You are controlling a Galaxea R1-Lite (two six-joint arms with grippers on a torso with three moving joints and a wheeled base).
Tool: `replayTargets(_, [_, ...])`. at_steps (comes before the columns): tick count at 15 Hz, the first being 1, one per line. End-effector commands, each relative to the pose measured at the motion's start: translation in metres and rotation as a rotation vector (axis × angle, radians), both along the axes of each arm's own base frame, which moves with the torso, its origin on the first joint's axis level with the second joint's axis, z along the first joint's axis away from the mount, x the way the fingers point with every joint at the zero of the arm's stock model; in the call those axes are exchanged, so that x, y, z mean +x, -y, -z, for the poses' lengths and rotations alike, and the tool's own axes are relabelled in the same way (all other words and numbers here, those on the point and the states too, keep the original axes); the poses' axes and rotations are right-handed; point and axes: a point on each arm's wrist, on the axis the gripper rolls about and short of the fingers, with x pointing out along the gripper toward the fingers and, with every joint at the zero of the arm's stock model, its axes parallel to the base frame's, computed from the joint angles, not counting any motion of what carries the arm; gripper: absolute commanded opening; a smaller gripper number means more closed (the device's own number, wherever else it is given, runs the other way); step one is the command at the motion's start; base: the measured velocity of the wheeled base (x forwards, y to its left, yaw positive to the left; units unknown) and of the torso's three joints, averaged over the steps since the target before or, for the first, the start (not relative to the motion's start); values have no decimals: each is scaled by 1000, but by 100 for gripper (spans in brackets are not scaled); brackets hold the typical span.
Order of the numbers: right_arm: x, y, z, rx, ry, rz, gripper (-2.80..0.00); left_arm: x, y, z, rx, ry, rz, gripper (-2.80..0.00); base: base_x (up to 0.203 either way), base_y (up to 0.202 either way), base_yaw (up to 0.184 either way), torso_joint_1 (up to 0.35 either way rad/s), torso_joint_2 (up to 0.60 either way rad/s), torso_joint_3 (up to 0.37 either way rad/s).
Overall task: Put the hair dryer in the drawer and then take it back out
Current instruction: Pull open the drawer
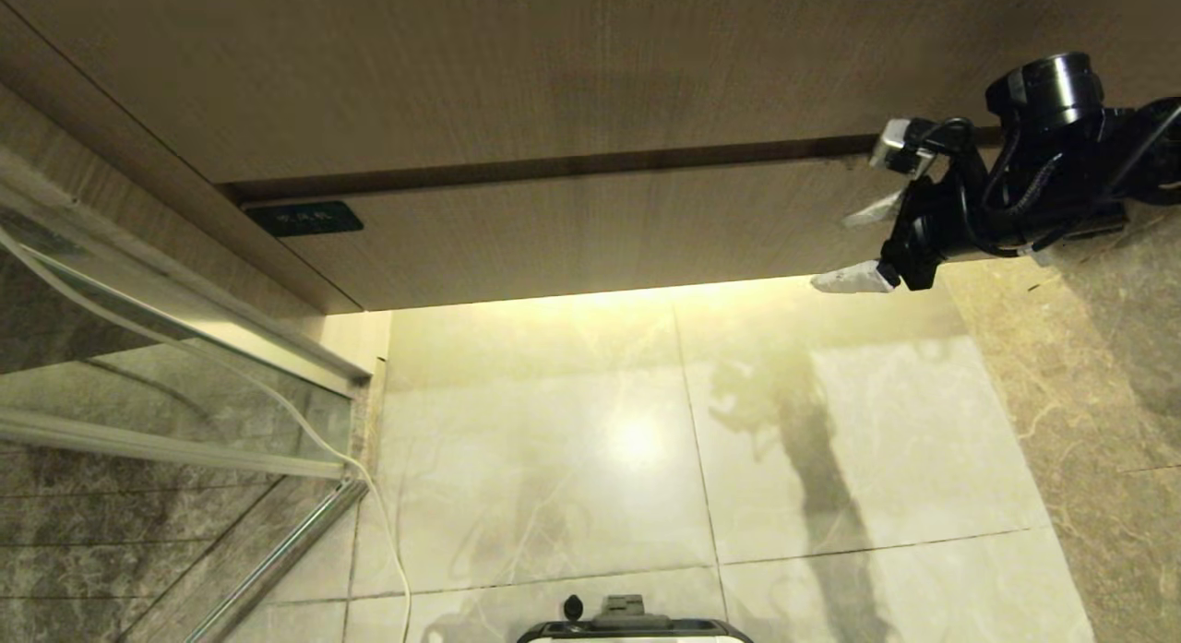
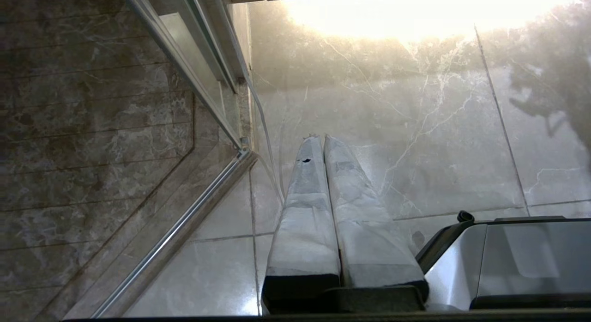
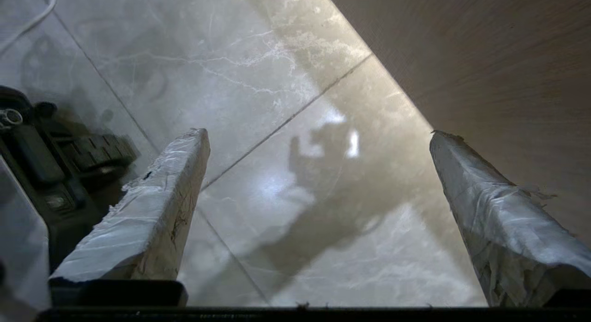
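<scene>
Two tape-wrapped fingers of the right gripper [image 1: 858,248] stand wide apart with nothing between them, spread in the air at the right end of the wide light-wood drawer [image 1: 590,237]. In the right wrist view one wrapped finger [image 3: 498,211] lies just beside the wood face, though contact cannot be told, and the other [image 3: 147,211] hangs over the floor. That drawer is pushed in, its flat handleless front flush under the taller plain wood panel [image 1: 461,71], with a small dark rectangular label [image 1: 304,219] at its left corner. No hair dryer shows in any view, so its place cannot be told. The left gripper [image 2: 318,139] hangs low beside the robot's base [image 2: 508,262], fingers pressed together and holding nothing. Glossy pale marble floor tiles [image 1: 600,440] spread below, a thin white cord [image 1: 387,532] trails along a glass partition with a metal frame [image 1: 184,422] on the left, and brown stone wall [image 1: 1089,394] stands on the right.
</scene>
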Motion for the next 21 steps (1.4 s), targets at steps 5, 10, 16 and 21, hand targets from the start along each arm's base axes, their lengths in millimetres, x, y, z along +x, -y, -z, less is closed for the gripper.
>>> replayTargets(5, [-24, 0, -18, -38, 193, -59, 0, 0, 0, 0, 0, 0, 0, -280, 0, 0, 0, 0, 0, 0])
replayTargets(10, [-36, -1, -5, -240, 452, -345, 0, 0, 0, 0, 0, 0, 0, -280, 0, 0, 0, 0, 0, 0])
replayTargets(16, [-26, -1, -12, -268, 532, -356, 0, 0, 0, 0, 0, 0, 0, -280, 0, 0, 0, 0, 0, 0])
replayTargets(21, [-5, -2, -20, -282, 624, -337, 0, 0, 0, 0, 0, 0, 0, -280, 0, 0, 0, 0, 0, 0])
